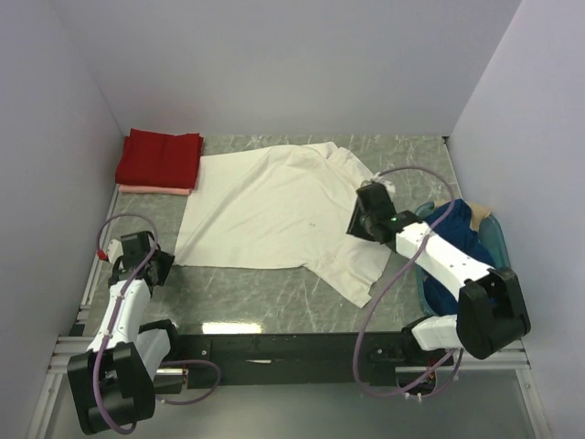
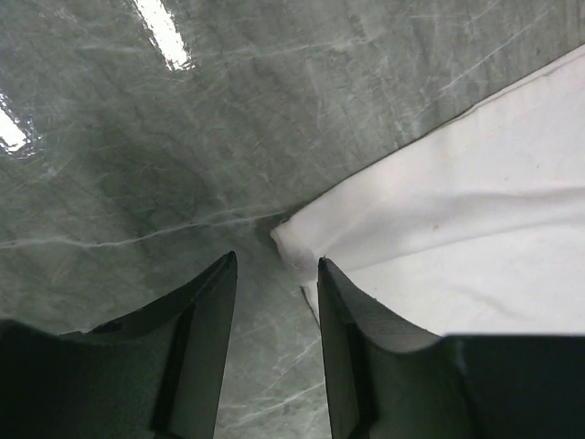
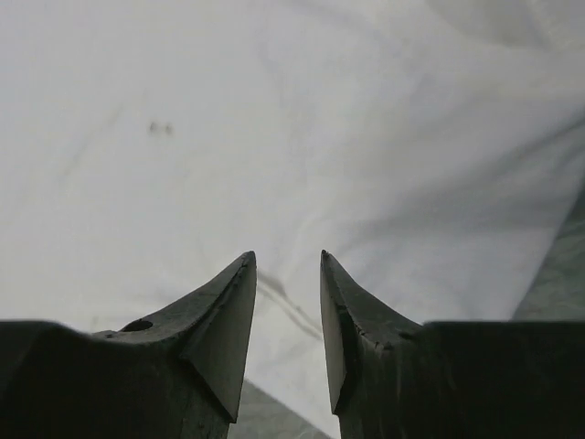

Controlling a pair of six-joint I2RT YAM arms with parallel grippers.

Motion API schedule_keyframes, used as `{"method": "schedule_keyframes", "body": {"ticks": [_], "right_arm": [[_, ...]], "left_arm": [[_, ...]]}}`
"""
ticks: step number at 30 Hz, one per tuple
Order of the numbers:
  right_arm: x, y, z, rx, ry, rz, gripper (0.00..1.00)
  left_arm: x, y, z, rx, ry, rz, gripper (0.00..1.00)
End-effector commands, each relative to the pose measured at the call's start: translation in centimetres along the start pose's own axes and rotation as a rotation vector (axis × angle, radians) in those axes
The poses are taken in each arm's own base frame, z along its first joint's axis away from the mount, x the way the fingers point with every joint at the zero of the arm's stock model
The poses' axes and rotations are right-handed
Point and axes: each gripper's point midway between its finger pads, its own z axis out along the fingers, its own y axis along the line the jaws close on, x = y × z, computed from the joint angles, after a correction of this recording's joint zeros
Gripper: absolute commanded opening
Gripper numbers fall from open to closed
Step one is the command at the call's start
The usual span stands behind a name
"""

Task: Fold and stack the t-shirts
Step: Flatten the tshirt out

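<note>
The cream-white t-shirt (image 1: 274, 215) lies spread flat in the middle of the table. Its near-left corner (image 2: 291, 240) lies just ahead of my open, empty left gripper (image 2: 274, 265), which is low over the marble at the shirt's left front (image 1: 163, 265). My right gripper (image 1: 358, 224) is open and empty above the shirt's right side; white cloth (image 3: 274, 137) fills its view between and beyond the fingertips (image 3: 288, 261). A folded red t-shirt (image 1: 160, 157) sits on a folded pale pink t-shirt (image 1: 154, 190) at the back left. The dark blue t-shirt (image 1: 452, 251) lies in the basket.
A teal plastic basket (image 1: 494, 233) stands at the right edge, partly under my right arm. White walls enclose the table on the left, back and right. Bare green marble (image 1: 256, 297) shows along the front.
</note>
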Motion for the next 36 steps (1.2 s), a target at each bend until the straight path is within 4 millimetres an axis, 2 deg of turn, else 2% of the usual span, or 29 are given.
{"method": "schedule_keyframes", "body": {"ticks": [1, 5, 12, 17, 22, 26, 36], "right_arm": [[3.3, 1.2, -1.0, -0.003, 0.035, -0.032, 0.41], [5.7, 0.7, -1.9, -0.013, 0.053, 0.018, 0.42], [8.2, -3.8, -4.3, 0.046, 0.02, 0.158, 0.43], [10.9, -6.5, -3.9, 0.084, 0.073, 0.246, 0.43], [11.4, -8.7, -3.4, 0.116, 0.082, 0.32, 0.45], [11.1, -8.5, -3.3, 0.074, 0.083, 0.369, 0.48], [12.7, -6.7, -2.3, -0.011, 0.166, 0.403, 0.5]], "left_arm": [[-0.7, -0.7, 0.6, 0.033, -0.04, -0.031, 0.46], [-0.4, -1.0, 0.7, 0.061, -0.034, -0.033, 0.45], [-1.4, -2.0, -0.1, 0.112, -0.078, -0.017, 0.43], [-1.7, -2.5, -0.5, 0.144, -0.096, -0.025, 0.43], [-1.5, -2.6, -0.5, 0.163, -0.093, -0.023, 0.42], [-1.4, -2.6, -0.5, 0.164, -0.086, -0.021, 0.42], [-1.4, -2.4, -0.4, 0.157, -0.088, -0.019, 0.41]]}}
